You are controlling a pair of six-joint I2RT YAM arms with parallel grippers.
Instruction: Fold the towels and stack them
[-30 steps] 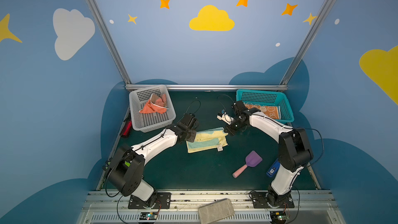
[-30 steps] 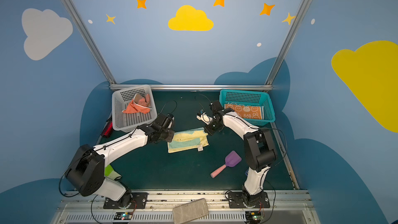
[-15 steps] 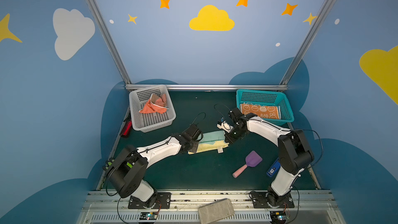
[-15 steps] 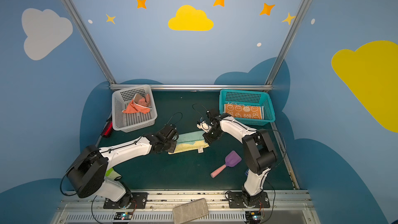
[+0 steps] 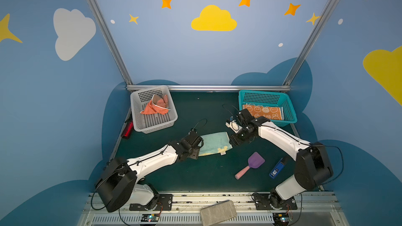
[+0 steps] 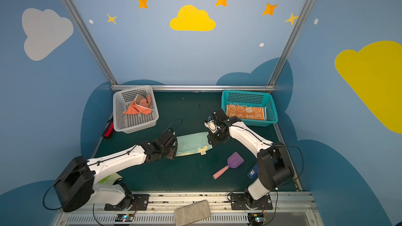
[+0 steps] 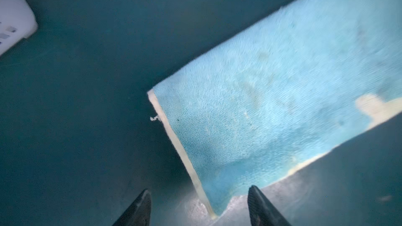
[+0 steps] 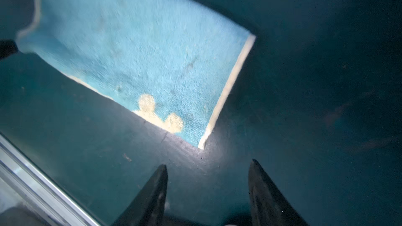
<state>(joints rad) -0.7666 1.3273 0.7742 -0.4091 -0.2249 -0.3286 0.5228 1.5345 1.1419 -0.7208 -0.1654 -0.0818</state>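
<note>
Towels sit in three places. Beyond the left gripper [image 5: 195, 148], well away on its outer side, a crumpled salmon towel [image 5: 152, 108] lies in the grey basket [image 5: 156, 127]. Between the two grippers the blue-and-yellow towel [image 5: 214, 143] rests flat on the mat [image 5: 195, 175]. Just behind the right gripper [image 5: 236, 141], an orange rabbit towel [image 5: 263, 112] lies folded in the teal basket [image 5: 261, 98].

A second ago the middle towel was spread open, wider and mostly yellow, with each gripper pinched shut on a far corner. Now it lies doubled over, blue face up and narrower, and both grippers have let go. In the left wrist view the dark fingers [image 7: 141, 205] stand apart with the towel's near corner loose between their tips. In the right wrist view the jaws are likewise spread, and the other near corner lies just ahead of them, untouched. I take it the first fold is made and released. A second fold, end to end, probably remains before this towel can join the one in the teal basket.

The towel's long axis runs straight from one gripper to the other, one short end facing each. The end by the right gripper sits slightly farther back. The doubled edge seems to lie on the far side. The loose yellow-trimmed edges and the small label [image 5: 223, 153] face the near side, closer to the right gripper.
</note>
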